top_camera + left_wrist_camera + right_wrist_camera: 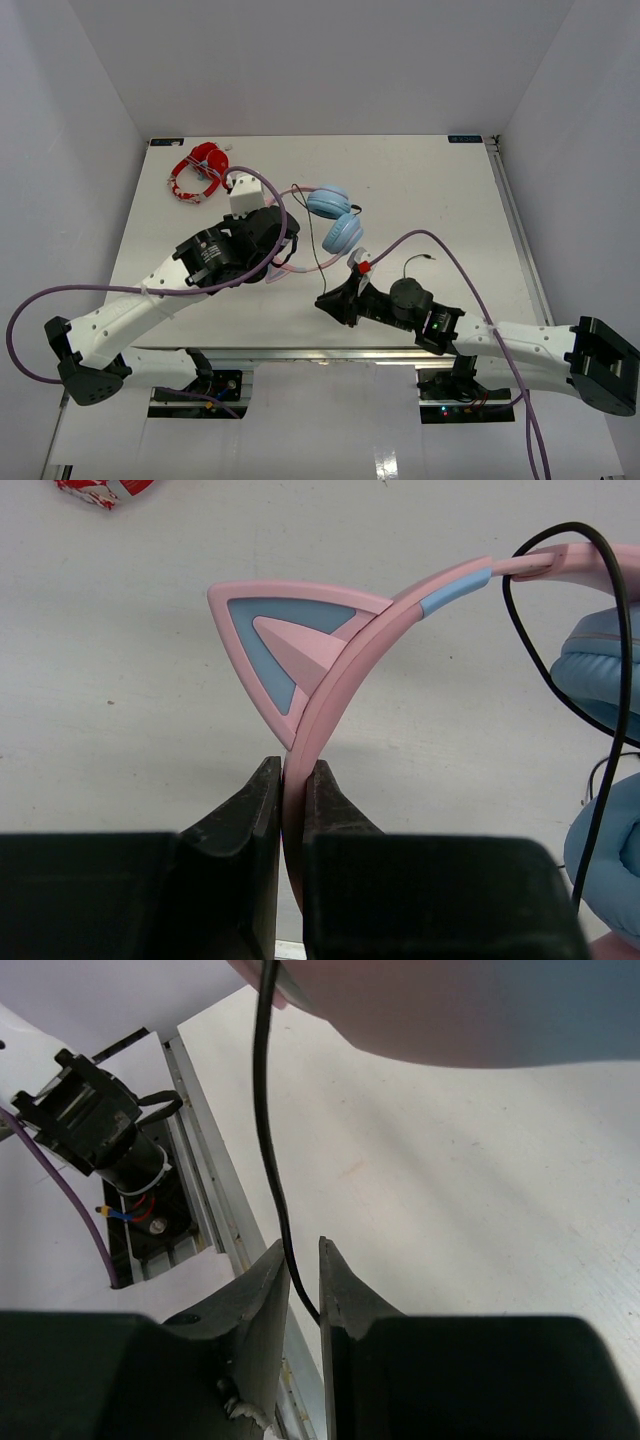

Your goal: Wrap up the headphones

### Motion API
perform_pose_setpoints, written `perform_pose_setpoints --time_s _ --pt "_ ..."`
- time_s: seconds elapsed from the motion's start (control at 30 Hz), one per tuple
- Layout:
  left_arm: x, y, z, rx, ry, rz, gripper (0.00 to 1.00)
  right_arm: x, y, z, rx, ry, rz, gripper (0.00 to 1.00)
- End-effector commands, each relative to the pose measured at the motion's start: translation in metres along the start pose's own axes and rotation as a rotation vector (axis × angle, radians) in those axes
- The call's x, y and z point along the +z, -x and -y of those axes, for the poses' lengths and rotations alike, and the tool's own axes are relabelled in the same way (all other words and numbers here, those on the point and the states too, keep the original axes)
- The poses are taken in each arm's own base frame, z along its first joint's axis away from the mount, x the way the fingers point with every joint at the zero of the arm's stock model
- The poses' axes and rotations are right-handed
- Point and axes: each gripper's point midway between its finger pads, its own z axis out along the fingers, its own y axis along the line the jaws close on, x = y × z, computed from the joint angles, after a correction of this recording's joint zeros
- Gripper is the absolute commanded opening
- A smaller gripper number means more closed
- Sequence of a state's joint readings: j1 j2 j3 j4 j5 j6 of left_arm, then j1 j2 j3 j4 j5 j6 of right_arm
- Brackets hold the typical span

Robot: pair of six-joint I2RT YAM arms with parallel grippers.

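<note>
Both grippers, we saw, were nearly closed: the left gripper [295, 772] clamped the pink headband [345, 665] of the headphones [335, 220], which hung in the air over the middle of the table [440, 200], and the right gripper [300, 1255] seemingly pinched their thin black cable [267, 1130] between its fingers.

light | we see bright, even light from overhead on the white surface [430, 190] || shadow | soft, pale streaks beyond the right gripper [303, 1252] || focus | headphones [450, 1010] above it blur; we find the left gripper [297, 770] view crisp
</note>
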State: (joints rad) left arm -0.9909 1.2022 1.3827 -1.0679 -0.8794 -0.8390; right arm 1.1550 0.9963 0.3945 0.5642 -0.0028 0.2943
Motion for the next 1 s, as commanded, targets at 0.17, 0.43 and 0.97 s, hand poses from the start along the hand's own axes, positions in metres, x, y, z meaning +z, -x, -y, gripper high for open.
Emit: perform_pose_setpoints --time_s 0.17,0.43,0.97 --pt "-0.026 0.042 0.009 -0.188 -0.129 0.071 0.0 0.009 0.006 0.004 -0.088 0.012 0.119 0.27" --pt "-0.041 0.053 0.004 -0.219 -0.184 0.083 0.0 0.005 -0.022 0.017 -0.104 -0.012 0.109 0.29" --pt "-0.06 0.059 -0.01 -0.242 -0.256 0.093 0.0 0.013 -0.067 0.038 -0.124 -0.056 0.042 0.26"
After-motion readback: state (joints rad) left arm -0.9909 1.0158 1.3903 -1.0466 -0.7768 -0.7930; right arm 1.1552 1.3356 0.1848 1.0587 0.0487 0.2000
